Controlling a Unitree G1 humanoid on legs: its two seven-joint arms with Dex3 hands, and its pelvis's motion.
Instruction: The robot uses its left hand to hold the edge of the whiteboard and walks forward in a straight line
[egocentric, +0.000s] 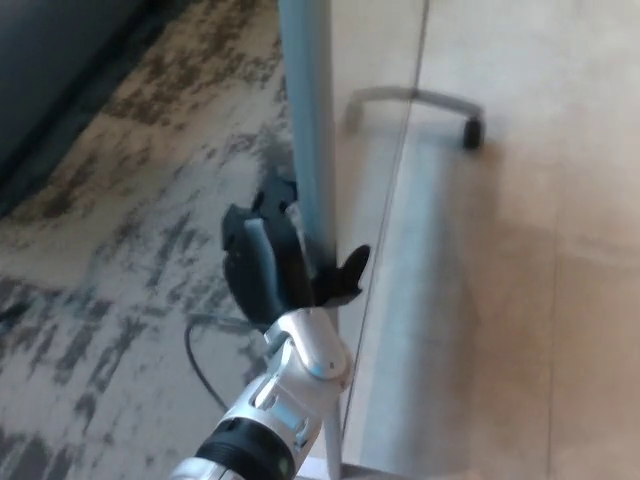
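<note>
The whiteboard stands edge-on before me, its grey metal edge post (310, 120) running from the top of the picture down to my hand. Its glossy pale panel (375, 130) reflects the floor. My left hand (280, 265) is black and wraps the post, with thick fingers on the left side and the thumb on the right. The silver wrist and forearm (290, 390) rise from the bottom centre. The right hand does not show.
A curved grey base leg with a black caster (470, 130) sits on the pale tiled floor to the right. Mottled grey and beige carpet (110, 300) covers the left. A dark object (50, 70) fills the top left corner. A thin black cable (200, 350) loops beside my forearm.
</note>
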